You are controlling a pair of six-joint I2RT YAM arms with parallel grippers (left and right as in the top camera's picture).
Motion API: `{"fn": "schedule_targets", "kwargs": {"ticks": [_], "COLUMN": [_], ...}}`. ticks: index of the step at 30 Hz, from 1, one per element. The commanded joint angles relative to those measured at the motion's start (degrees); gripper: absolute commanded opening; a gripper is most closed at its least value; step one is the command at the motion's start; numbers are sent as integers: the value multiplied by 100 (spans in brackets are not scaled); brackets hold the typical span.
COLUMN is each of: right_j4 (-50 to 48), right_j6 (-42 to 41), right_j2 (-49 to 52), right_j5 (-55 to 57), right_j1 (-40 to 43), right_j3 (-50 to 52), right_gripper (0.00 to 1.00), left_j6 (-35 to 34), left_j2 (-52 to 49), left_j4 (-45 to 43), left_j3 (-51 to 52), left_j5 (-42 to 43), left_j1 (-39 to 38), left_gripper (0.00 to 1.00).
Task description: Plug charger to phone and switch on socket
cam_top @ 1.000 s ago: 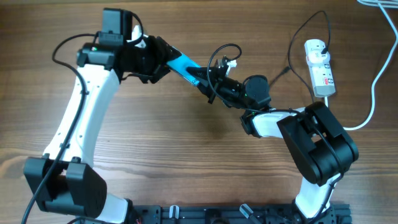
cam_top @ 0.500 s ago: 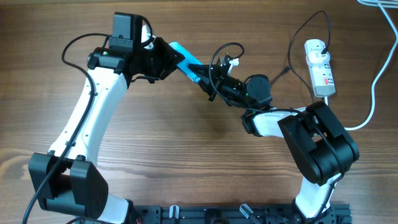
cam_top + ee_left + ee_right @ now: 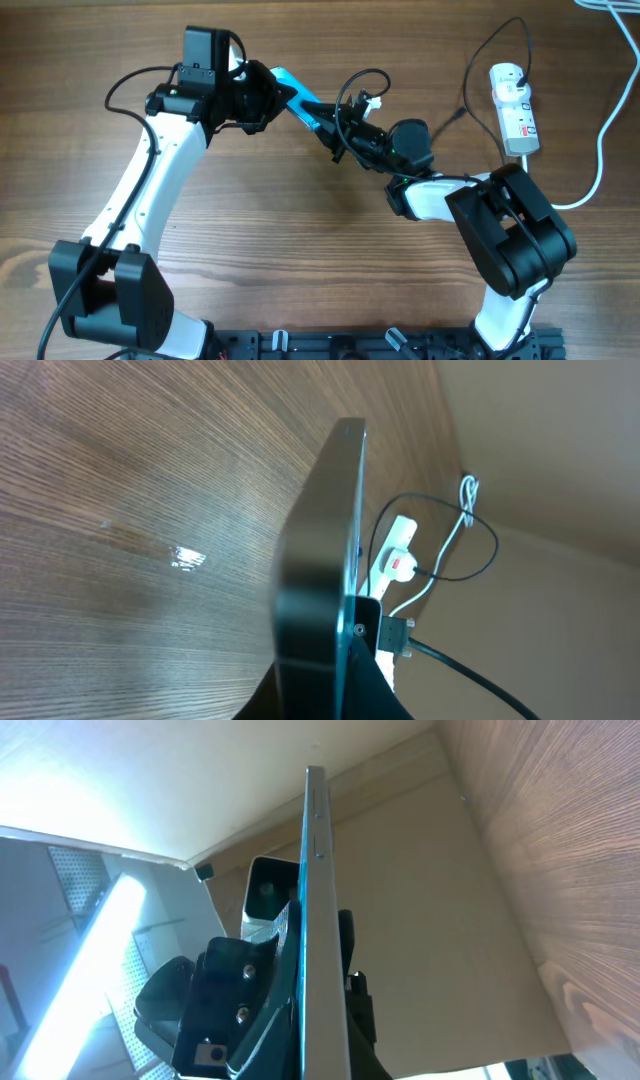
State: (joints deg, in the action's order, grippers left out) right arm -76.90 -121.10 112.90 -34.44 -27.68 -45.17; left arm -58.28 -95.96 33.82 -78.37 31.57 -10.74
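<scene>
The phone [image 3: 301, 103], turquoise screen up, is held in the air between both arms. My left gripper [image 3: 270, 97] is shut on its left end and my right gripper [image 3: 338, 128] is shut on its right end. In the left wrist view the phone [image 3: 322, 550] stands edge-on in the jaws [image 3: 345, 665]. In the right wrist view it is also edge-on [image 3: 316, 900] between the fingers [image 3: 325, 1045]. The charger's thin black cable [image 3: 364, 76] loops just behind the right gripper; its plug tip is hidden. The white socket [image 3: 514, 108] lies at the far right.
The socket's white cord [image 3: 601, 150] curves along the right edge of the wooden table [image 3: 300, 260]. The black cable [image 3: 478, 55] runs from the socket down toward the right arm. The socket also shows in the left wrist view [image 3: 394, 552].
My left arm has swung to the right, closing in on the phone's left end. The right arm and the socket have stayed put.
</scene>
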Motion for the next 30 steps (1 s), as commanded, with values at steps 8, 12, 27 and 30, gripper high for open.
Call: {"fn": "schedule_targets", "kwargs": {"ticks": [8, 12, 27, 30], "right_j4": [645, 1543, 9191, 10548], "right_j6": [260, 957, 6719, 7171], "right_j2": [-24, -24, -3224, -3018], "right_j5": [-365, -315, 3687, 4618], "right_j1": [-96, -85, 1268, 1294], "right_j3": [-96, -96, -763, -1606], "right_gripper": [20, 27, 73, 70], "left_j6": [-409, -151, 2085, 2341], "left_j2": [-48, -48, -48, -48], "left_j4": [83, 70, 1014, 953], "left_j3": [63, 63, 63, 63], "left_j5": [133, 354, 953, 944], "left_j1": [133, 466, 1189, 946], "left_gripper": [4, 4, 4, 4]}}
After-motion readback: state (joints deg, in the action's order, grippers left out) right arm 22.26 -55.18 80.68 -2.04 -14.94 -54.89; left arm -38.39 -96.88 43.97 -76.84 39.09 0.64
